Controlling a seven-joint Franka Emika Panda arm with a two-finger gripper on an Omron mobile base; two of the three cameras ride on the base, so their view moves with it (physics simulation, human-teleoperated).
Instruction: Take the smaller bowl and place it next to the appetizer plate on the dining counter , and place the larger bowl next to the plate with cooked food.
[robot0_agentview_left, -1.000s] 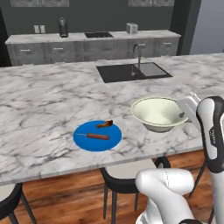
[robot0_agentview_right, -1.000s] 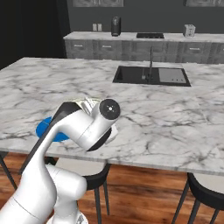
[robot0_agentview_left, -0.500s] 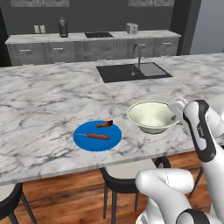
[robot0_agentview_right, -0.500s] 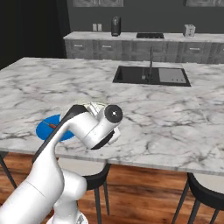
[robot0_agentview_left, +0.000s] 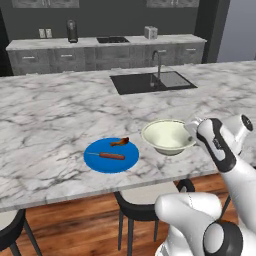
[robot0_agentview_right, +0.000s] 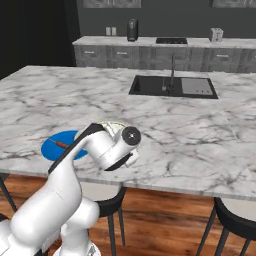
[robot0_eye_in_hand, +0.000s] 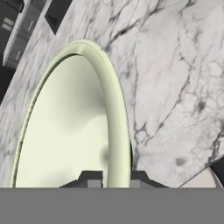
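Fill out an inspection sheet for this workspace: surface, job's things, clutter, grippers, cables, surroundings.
Surface: dining counter, white grey-veined marble, with an inset black sink and faucet.
Job's things: larger bowl upright, just right of the plate with cooked food; whether it rests on the marble, cannot tell.
Clutter: nothing seen.
Grippers: gripper shut on the larger bowl's rim, one finger on each side.
Cables: nothing seen.
Surroundings: back counter with grey drawers, black stools under the overhang, wood floor.

Glossy white rounded arm (robot0_agentview_left: 227, 165) segments, dark grey joint bands, round caps.
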